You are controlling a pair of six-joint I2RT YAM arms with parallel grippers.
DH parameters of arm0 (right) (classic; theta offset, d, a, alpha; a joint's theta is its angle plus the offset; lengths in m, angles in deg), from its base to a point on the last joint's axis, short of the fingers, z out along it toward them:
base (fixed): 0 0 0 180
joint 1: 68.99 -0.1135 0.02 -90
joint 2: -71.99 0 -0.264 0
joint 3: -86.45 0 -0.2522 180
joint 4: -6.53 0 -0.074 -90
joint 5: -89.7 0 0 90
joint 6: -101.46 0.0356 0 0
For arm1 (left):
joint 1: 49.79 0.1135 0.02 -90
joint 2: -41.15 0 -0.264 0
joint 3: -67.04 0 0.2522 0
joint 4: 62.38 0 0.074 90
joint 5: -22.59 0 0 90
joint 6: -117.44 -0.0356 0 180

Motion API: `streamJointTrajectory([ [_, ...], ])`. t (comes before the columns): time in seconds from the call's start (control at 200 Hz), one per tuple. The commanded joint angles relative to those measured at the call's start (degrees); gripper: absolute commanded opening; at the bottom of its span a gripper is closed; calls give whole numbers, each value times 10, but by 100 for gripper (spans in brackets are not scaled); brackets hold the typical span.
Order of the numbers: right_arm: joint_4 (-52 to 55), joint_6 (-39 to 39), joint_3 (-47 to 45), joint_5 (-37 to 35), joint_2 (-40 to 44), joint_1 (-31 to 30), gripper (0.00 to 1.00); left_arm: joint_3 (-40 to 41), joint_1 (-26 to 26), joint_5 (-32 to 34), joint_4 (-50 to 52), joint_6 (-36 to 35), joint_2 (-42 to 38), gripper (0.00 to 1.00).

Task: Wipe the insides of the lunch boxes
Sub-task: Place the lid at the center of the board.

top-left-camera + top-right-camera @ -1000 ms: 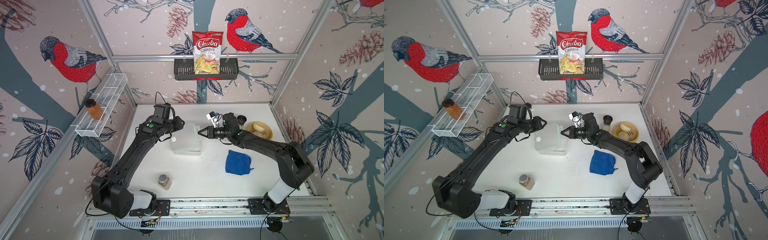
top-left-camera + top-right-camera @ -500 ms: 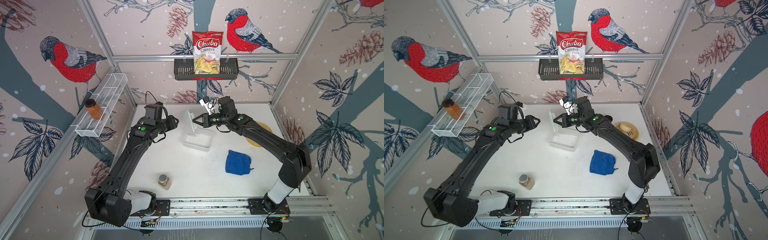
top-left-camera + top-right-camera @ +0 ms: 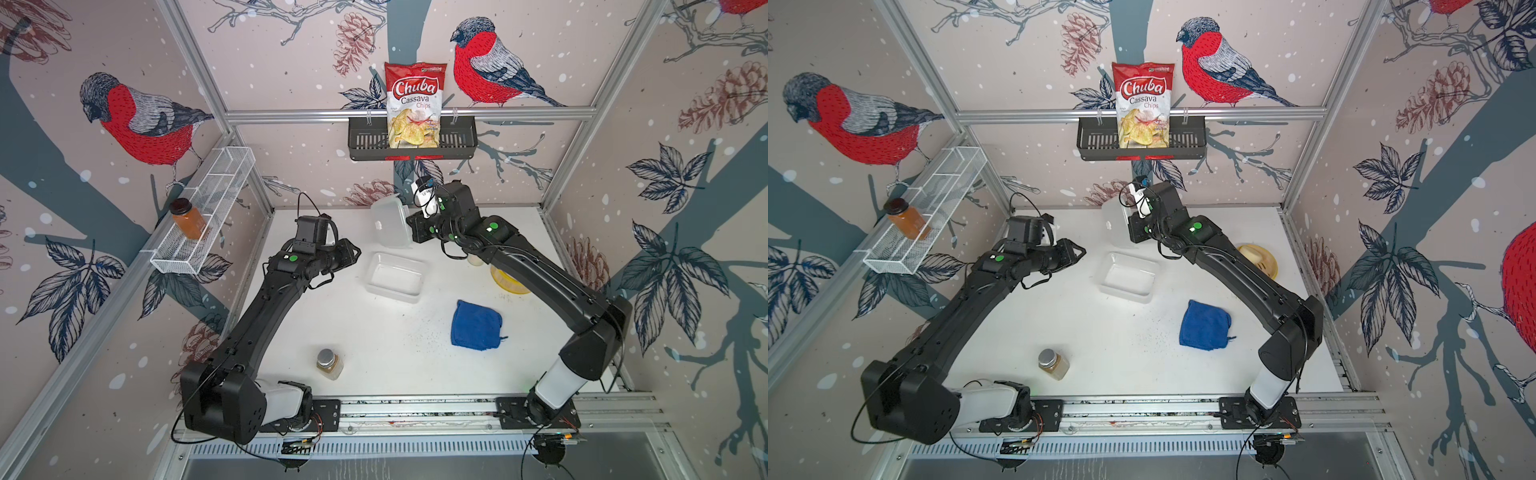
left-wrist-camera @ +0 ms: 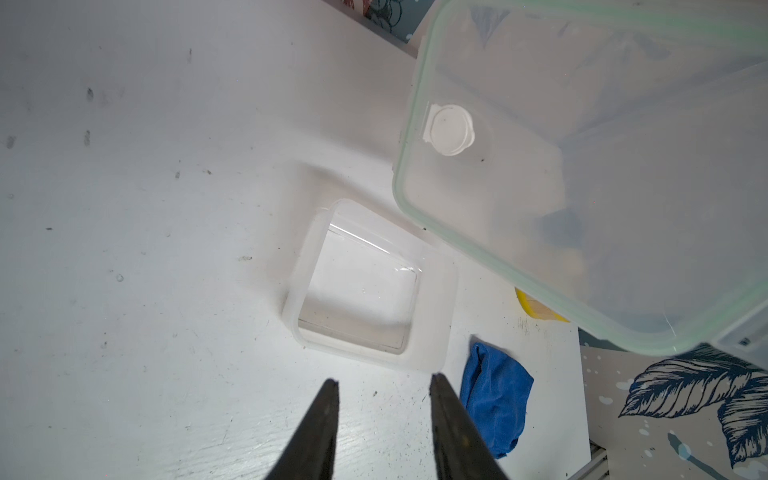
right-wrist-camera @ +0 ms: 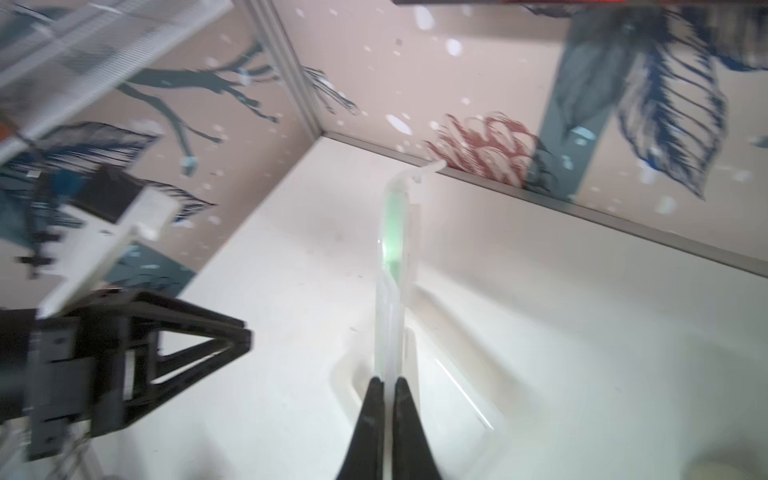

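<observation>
Left gripper point(image 3: 357, 252) is held beside the tub point(image 3: 397, 276), jaws apart, nothing gripped. Tub is seated open mid-worktop, nearer the back edge. Lid point(image 3: 388, 222) is held raised on edge, pinched by the right gripper point(image 5: 385, 380).

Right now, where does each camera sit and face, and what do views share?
Both top views: high over the front rail, facing down and back; left arm, right arm, tub, blue cloth.
Left wrist: on the left arm, facing down past the open left gripper at the tub and lid.
Right wrist: along the right gripper, shut on the edge-on lid, facing the back corner; left gripper shows.
Shared: tub and lid in all.
</observation>
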Motion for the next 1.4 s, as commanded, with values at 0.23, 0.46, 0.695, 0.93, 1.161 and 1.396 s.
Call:
streamJointTrajectory([
  [0.23,47,-73,-9,-251,0,-3,0,40,-1,-50,-34,-14,49,40],
  [0.46,57,-110,0,-355,-61,3,0,51,-2,-53,-47,-12,56,40],
  [0.695,30,-121,23,-402,-120,24,0,52,-1,-56,-53,-14,61,40],
  [0.93,-71,-209,-42,-445,-125,15,0,50,-2,-56,-52,-20,73,39],
  [1.161,-79,-210,-114,-418,-135,12,0,49,-2,-61,-58,-19,84,39],
  [1.396,-107,-155,-213,-333,-71,7,0,43,-1,-59,-53,-17,82,39],
])
